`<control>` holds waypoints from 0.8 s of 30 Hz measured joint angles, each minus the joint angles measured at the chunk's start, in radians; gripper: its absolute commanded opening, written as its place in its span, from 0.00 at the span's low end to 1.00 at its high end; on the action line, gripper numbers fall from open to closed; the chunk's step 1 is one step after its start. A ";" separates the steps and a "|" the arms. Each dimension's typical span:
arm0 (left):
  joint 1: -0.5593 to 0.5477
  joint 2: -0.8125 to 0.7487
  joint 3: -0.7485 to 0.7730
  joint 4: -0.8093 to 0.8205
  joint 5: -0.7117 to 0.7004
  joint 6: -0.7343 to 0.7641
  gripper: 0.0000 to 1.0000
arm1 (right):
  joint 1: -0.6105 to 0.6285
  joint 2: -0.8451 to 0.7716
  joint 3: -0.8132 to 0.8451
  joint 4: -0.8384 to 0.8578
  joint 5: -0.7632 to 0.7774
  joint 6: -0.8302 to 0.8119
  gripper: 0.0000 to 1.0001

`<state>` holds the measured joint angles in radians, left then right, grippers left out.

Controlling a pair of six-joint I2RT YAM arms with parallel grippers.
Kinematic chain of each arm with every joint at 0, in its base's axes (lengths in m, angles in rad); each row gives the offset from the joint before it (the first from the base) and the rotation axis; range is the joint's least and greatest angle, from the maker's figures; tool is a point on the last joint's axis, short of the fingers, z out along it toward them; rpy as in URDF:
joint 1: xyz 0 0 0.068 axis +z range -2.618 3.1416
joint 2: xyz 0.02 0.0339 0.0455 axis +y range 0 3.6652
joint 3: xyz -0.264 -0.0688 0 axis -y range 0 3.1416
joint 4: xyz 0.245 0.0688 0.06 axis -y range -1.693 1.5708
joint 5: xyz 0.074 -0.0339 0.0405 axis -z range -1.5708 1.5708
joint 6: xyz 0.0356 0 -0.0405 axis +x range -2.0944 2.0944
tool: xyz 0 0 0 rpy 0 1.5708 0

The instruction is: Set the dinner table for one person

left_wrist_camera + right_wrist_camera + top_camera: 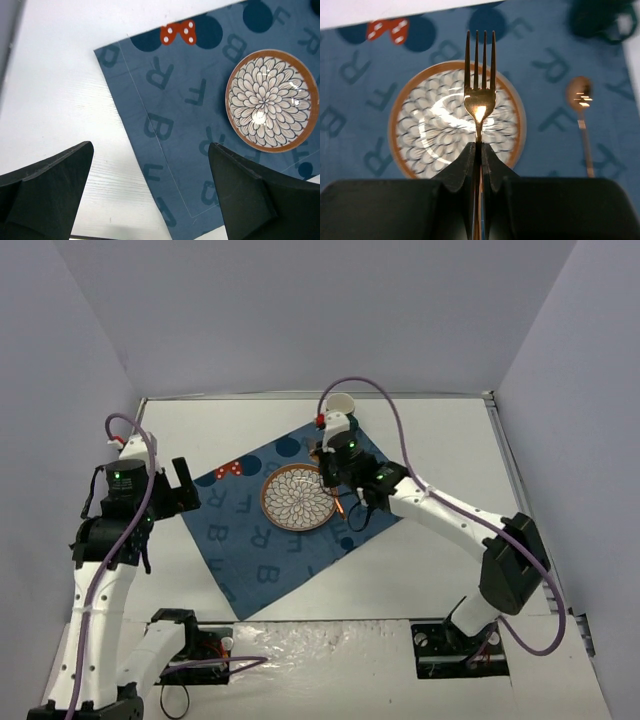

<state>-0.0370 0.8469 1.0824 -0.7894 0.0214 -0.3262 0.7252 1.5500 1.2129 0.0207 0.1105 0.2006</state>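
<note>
The white dinner table (440, 440) carries a dark blue letter-printed placemat (250, 540), lying skewed. A flower-patterned plate with an orange rim (298, 498) sits on the mat and also shows in the left wrist view (271, 99). My right gripper (480, 150) is shut on the handle of a gold fork (480, 95), holding it above the plate (435, 130) with the tines pointing away. A gold spoon (581, 107) lies on the mat right of the plate. My left gripper (150, 155) is open and empty above the mat's left edge (175, 125).
A dark green mug (341, 402) stands on the table behind the placemat's far corner. A red dotted bow print (178, 32) marks the mat's far-left part. Grey walls close in the table on three sides. The arm bases (460, 645) sit at the near edge.
</note>
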 measured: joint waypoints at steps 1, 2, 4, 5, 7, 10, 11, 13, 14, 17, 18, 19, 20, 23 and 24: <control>0.000 -0.019 0.021 -0.018 -0.012 0.001 0.97 | 0.046 0.021 0.007 -0.003 0.011 0.012 0.00; 0.000 -0.035 0.041 -0.037 -0.022 0.004 0.97 | 0.089 0.048 0.017 -0.005 0.020 0.023 0.00; 0.000 -0.062 0.079 -0.069 -0.040 0.009 0.97 | 0.165 0.102 0.037 -0.003 0.029 0.041 0.00; 0.000 -0.078 0.095 -0.088 -0.051 0.012 0.97 | 0.207 0.130 0.050 -0.012 0.042 0.050 0.00; 0.000 -0.104 0.119 -0.119 -0.071 0.018 0.97 | 0.275 0.206 0.097 -0.013 0.061 0.067 0.00; 0.000 -0.144 0.144 -0.160 -0.096 0.024 0.97 | 0.356 0.315 0.165 -0.011 0.087 0.088 0.00; 0.000 -0.156 0.150 -0.170 -0.104 0.025 0.97 | 0.379 0.350 0.189 -0.010 0.092 0.095 0.00; 0.000 -0.169 0.160 -0.187 -0.118 0.027 0.97 | 0.413 0.413 0.231 -0.006 0.102 0.106 0.00; 0.000 -0.172 0.163 -0.193 -0.124 0.028 0.97 | 0.427 0.439 0.247 -0.005 0.106 0.112 0.00; 0.000 -0.172 0.166 -0.210 -0.131 0.029 0.97 | 0.452 0.505 0.289 -0.008 0.121 0.131 0.00; 0.000 -0.170 0.166 -0.214 -0.132 0.029 0.97 | 0.457 0.524 0.303 -0.011 0.127 0.137 0.00; 0.000 -0.168 0.166 -0.216 -0.132 0.029 0.97 | 0.459 0.541 0.318 -0.017 0.133 0.144 0.00; 0.000 -0.167 0.166 -0.217 -0.132 0.029 0.97 | 0.461 0.558 0.334 -0.020 0.139 0.151 0.00; 0.000 -0.165 0.165 -0.219 -0.132 0.028 0.97 | 0.468 0.595 0.372 -0.021 0.158 0.171 0.00; 0.000 -0.164 0.165 -0.219 -0.132 0.028 0.97 | 0.470 0.605 0.381 -0.021 0.165 0.178 0.00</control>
<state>-0.0372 0.6826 1.2476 -1.0080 -0.1104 -0.2977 1.1953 2.1555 1.5936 -0.0002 0.2753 0.3783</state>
